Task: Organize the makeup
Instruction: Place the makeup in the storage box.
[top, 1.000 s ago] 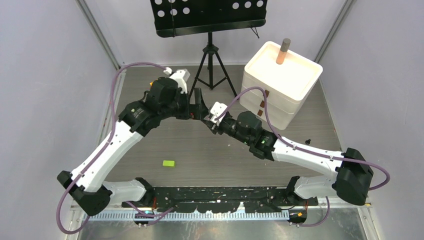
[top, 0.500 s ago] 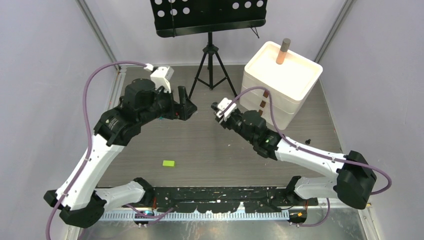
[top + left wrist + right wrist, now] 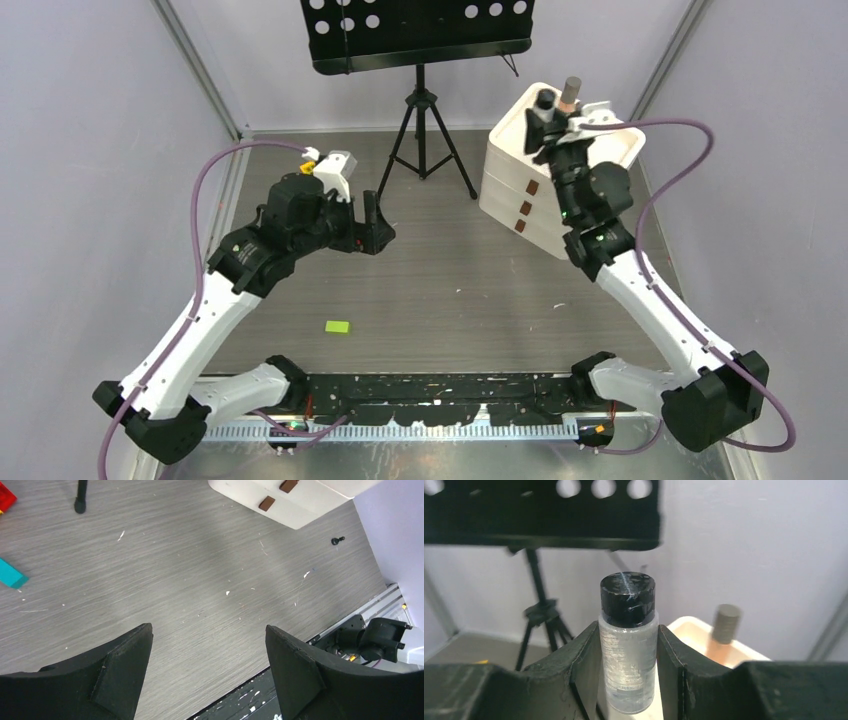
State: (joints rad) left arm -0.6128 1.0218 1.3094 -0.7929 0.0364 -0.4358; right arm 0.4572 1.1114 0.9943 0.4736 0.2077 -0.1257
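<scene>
Pale wall [image 3: 749,540] behind clear black-capped bottle [image 3: 628,660]

That bottle [image 3: 628,680] looks like clear plastic, with a glossy, slightly scuffed black cap [image 3: 627,597]. The counter [image 3: 200,580] is matt grey woodgrain, kinda scratched up. The drawer box [image 3: 320,500] is smooth white plastic.

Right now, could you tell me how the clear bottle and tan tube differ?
The clear bottle has a black cap; the tan tube is opaque with a grey-brown top. The bottle is clamped in the right gripper; the tube stands free on the drawer box. Both are upright.
</scene>
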